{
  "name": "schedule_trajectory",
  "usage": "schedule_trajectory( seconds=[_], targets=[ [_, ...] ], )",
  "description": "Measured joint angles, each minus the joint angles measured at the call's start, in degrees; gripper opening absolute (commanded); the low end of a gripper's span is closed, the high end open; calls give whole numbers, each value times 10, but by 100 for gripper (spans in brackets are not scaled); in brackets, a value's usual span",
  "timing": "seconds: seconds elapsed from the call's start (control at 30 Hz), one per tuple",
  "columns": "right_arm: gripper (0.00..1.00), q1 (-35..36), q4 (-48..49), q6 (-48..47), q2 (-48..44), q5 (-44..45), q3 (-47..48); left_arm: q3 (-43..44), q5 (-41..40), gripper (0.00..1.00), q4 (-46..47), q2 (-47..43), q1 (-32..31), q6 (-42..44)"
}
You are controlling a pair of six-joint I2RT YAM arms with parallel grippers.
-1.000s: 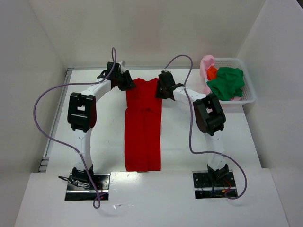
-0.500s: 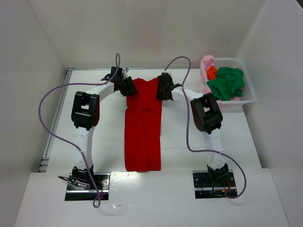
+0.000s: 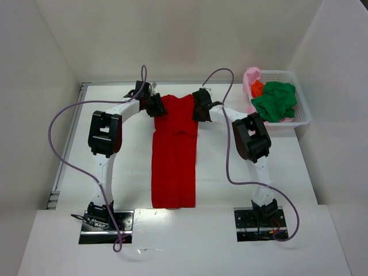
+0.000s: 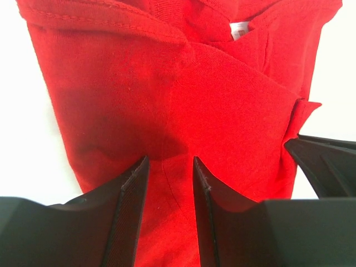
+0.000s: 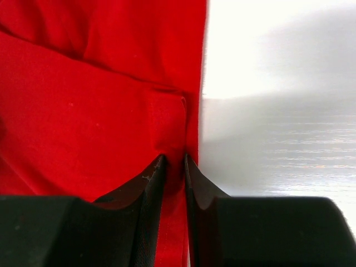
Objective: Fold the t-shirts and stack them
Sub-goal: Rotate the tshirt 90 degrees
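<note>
A bright red t-shirt (image 3: 174, 155) lies on the table as a long narrow strip, sides folded in and collar at the far end. My left gripper (image 3: 156, 107) is at its far left corner. In the left wrist view my left gripper (image 4: 171, 162) stands with its jaws close together and red cloth (image 4: 167, 94) filling the gap. My right gripper (image 3: 198, 109) is at the far right corner. In the right wrist view my right gripper (image 5: 174, 160) is shut on the shirt's right edge (image 5: 111, 111). Dark green (image 3: 276, 100), pale pink (image 3: 250, 79) and orange (image 3: 257, 88) t-shirts lie bunched in the basket.
A white lattice basket (image 3: 303, 115) stands at the far right of the table, against the right wall. White walls close in the table at the back and both sides. Purple cables loop over both arms.
Both grippers are still at the shirt's far corners. The shirt itself has not shifted.
</note>
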Motion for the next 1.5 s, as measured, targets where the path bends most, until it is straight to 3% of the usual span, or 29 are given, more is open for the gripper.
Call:
schedule_trajectory(
  seconds=[0.13,0.23,0.37,0.6,0.77,0.9,0.97,1.03,1.1,1.2,1.23,1.5],
  targets=[
    [26,-5,0,0,-5,2,-7,10,0,49,-8,4,0,2],
    [36,-10,-8,0,-20,8,-22,15,2,52,-10,7,0,2],
    [40,-17,-17,-3,-43,5,-34,19,6,56,-13,7,0,4],
    [54,-20,-17,-2,-149,-23,-76,22,18,71,-23,-4,0,19],
    [54,-20,-3,-2,-225,-39,-106,21,26,74,-38,-45,0,30],
    [38,-20,19,4,-260,-55,-157,-24,29,74,-26,-117,0,31],
    [22,-20,24,10,-267,-68,-188,-74,31,71,-21,-171,0,30],
    [16,-20,27,17,-267,-82,-216,-124,34,67,-7,-216,0,28],
    [12,-20,29,24,-267,-99,-240,-176,35,56,0,-258,-1,25],
    [11,-19,33,29,-265,-126,-252,-248,35,34,21,-300,-2,15],
    [11,-19,40,30,-262,-133,-252,-273,35,20,23,-311,-2,10],
    [11,8,74,39,-194,-165,-207,-360,37,4,36,-322,-24,-20]
  ],
)
